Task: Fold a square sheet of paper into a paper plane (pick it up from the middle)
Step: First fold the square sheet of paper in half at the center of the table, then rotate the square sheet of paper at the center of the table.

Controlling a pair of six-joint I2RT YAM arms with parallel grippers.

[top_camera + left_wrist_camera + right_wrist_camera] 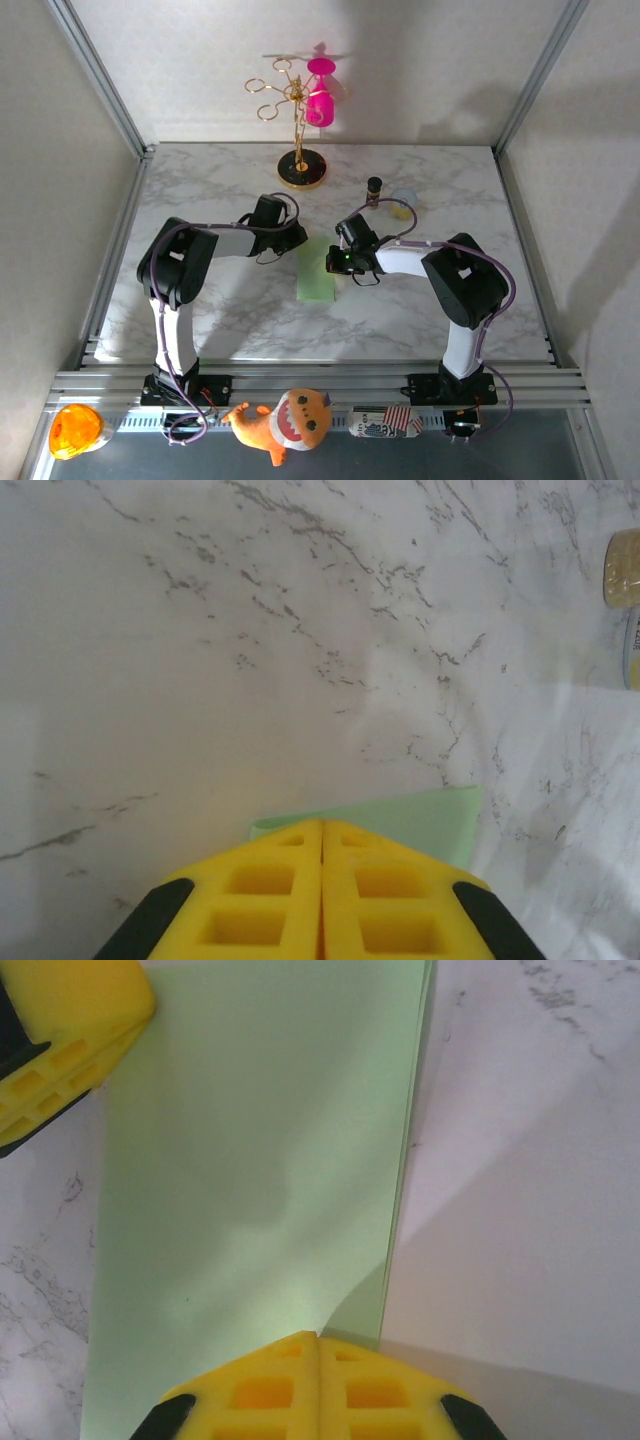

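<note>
Orange plush toy (285, 420), an orange translucent dome (75, 428) and a flag-printed can (385, 420) lie along the near rail, in front of the arm bases. On the white marble worktop (220, 320), between the two arms, a pale green sheet of paper (317, 275) lies flat, folded into a narrow rectangle. The right pincer (335, 266) is closed, yellow pads together, its tip down on the sheet's right edge. The left pincer (297, 240) is also closed, covering the sheet's far end. Farther back, a small dark bottle (374, 190) stands just beside a pale cup (404, 203). A gold wire stand (298, 150) bearing a pink goblet (320, 100) sits at the far edge.
</note>
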